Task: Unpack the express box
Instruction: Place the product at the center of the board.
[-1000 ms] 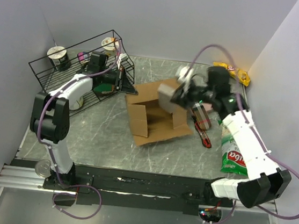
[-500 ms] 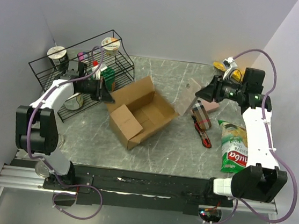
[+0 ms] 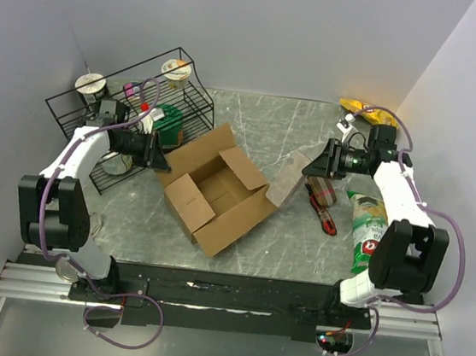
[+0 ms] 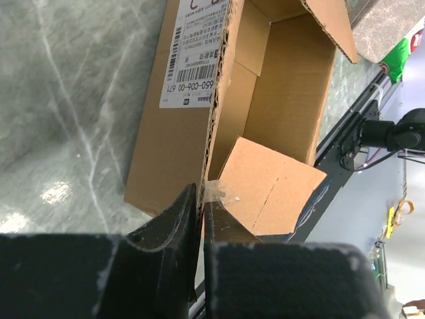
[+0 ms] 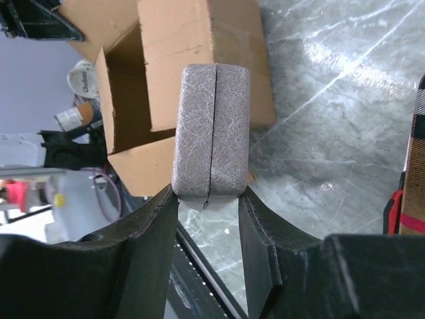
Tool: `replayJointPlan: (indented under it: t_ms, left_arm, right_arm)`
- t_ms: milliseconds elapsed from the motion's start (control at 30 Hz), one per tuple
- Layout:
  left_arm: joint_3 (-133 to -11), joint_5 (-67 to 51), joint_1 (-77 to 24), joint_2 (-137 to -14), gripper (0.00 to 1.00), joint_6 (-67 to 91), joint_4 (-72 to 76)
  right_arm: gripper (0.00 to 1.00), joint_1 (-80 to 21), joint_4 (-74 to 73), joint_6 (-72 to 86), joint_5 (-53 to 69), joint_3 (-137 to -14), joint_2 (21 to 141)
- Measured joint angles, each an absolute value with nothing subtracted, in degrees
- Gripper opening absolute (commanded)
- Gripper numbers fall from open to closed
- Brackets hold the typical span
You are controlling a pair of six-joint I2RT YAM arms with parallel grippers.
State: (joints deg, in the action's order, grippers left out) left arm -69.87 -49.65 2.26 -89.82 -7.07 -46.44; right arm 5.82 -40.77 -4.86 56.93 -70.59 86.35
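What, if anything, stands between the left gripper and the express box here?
Nothing visible does. The left gripper is right at the express box, with the edge of the box's side wall between its fingers. The right gripper holds a grey case beside the opposite side of the box, out of the way.

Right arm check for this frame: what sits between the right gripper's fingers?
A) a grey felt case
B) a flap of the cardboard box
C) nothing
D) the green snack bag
A: in the right wrist view the right gripper has a finger pressed against each side of the grey felt case, held just beside the open express box.
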Motion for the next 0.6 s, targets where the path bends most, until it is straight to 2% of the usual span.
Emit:
replayJointPlan:
  t_ms: [167, 333, 500, 533, 567, 600]
  left_arm:
    - [-70.83, -48.49, 2.66, -89.84, 0.18, -8.27, -47.90]
    - [-71.94, -47.16, 2.63, -89.86, 0.15, -9.34, -49.06]
    - [-72.36, -46.17, 2.63, -89.91, 0.24, -11.73, -51.64]
    - [-72.36, -46.11, 2.63, -89.91, 0.27, -12.21, -52.03]
    - [-72.36, -46.13, 2.63, -89.91, 0.39, -12.51, -52.34]
    - [-72.36, -46.15, 2.63, -89.91, 0.44, -12.71, -52.58]
  right_arm:
    - [0.00, 6.04, -39.24, -4.03, 57.91, -70.54, 91.15]
    - [0.00, 5.87, -38.41, -5.02, 53.80, -70.63, 99.20]
    - [0.00, 5.87, -38.11, -5.10, 52.07, -72.51, 106.59]
    - [0.07, 5.87, -38.19, -5.13, 52.01, -73.25, 107.46]
    - [0.33, 5.82, -38.13, -5.15, 51.92, -74.00, 108.18]
    - [0.43, 5.82, -38.19, -5.17, 51.92, -75.05, 108.99]
